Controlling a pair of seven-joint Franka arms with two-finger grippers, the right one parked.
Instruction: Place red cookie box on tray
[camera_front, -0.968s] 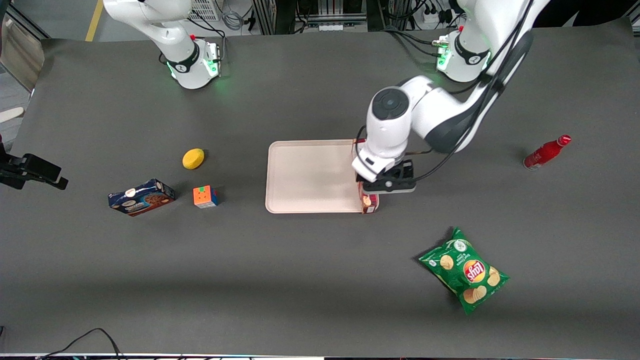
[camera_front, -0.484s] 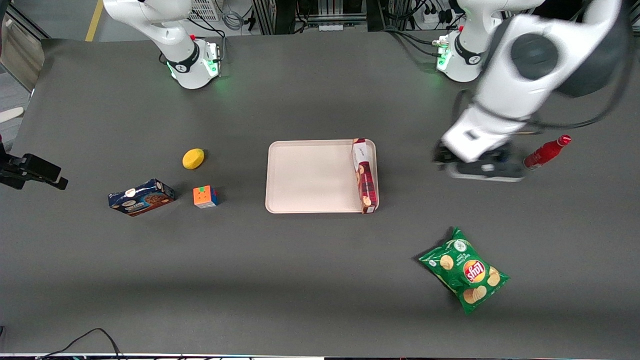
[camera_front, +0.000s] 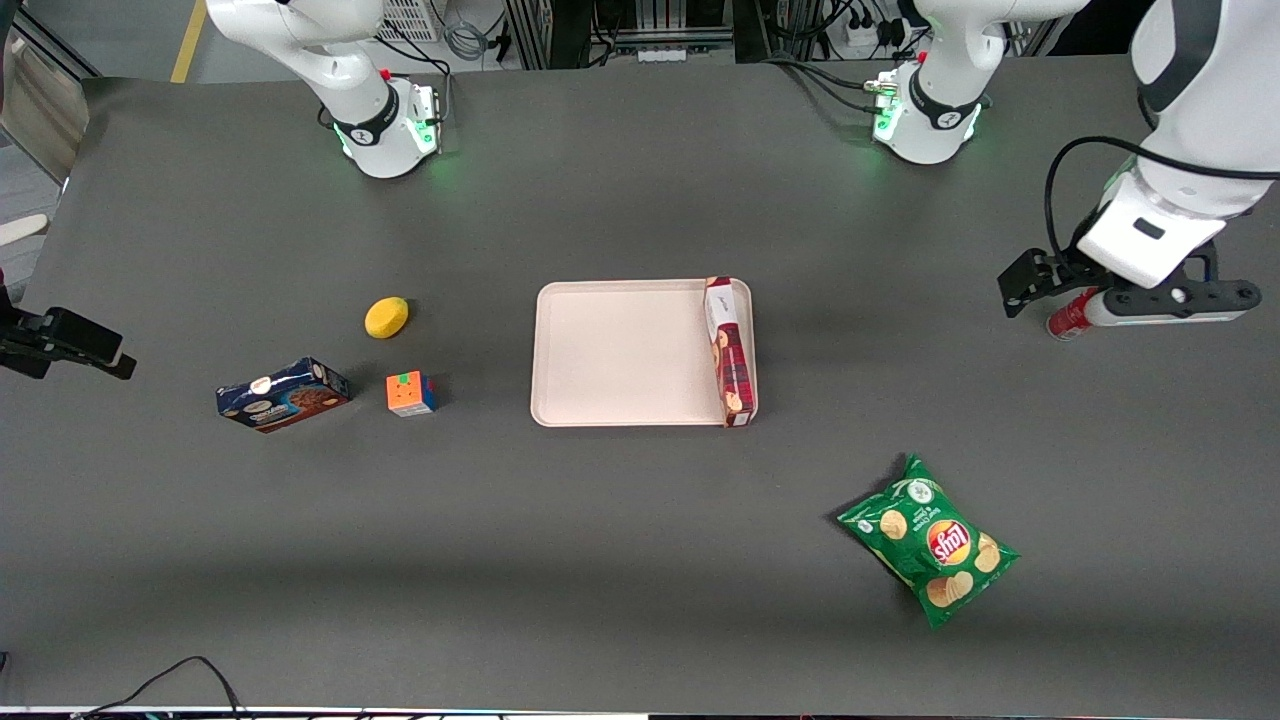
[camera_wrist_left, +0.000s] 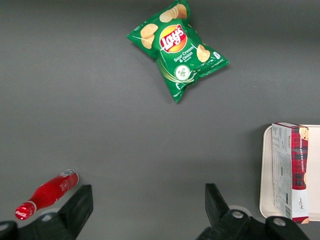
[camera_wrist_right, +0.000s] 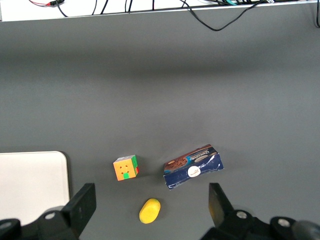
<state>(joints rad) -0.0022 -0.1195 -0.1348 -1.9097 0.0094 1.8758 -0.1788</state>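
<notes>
The red cookie box (camera_front: 728, 350) lies on its narrow side on the pale pink-beige tray (camera_front: 620, 350), along the tray's rim toward the working arm's end. Nothing holds it. The left wrist view shows the same box (camera_wrist_left: 290, 172) inside the tray's rim (camera_wrist_left: 263, 175). My left gripper (camera_front: 1140, 300) hangs well away from the tray toward the working arm's end of the table, above a small red bottle (camera_front: 1070, 318). Its jaws (camera_wrist_left: 147, 200) stand wide open with only bare table between them.
A green chips bag (camera_front: 930, 540) lies nearer the front camera than the tray. The red bottle (camera_wrist_left: 47, 192) lies on its side beside one finger. Toward the parked arm's end sit a dark blue cookie box (camera_front: 283, 393), a colour cube (camera_front: 411, 393) and a yellow fruit (camera_front: 386, 317).
The gripper left the red cookie box on the tray and swung away toward the working arm's end, stopping above the red bottle. The box has not moved since.
</notes>
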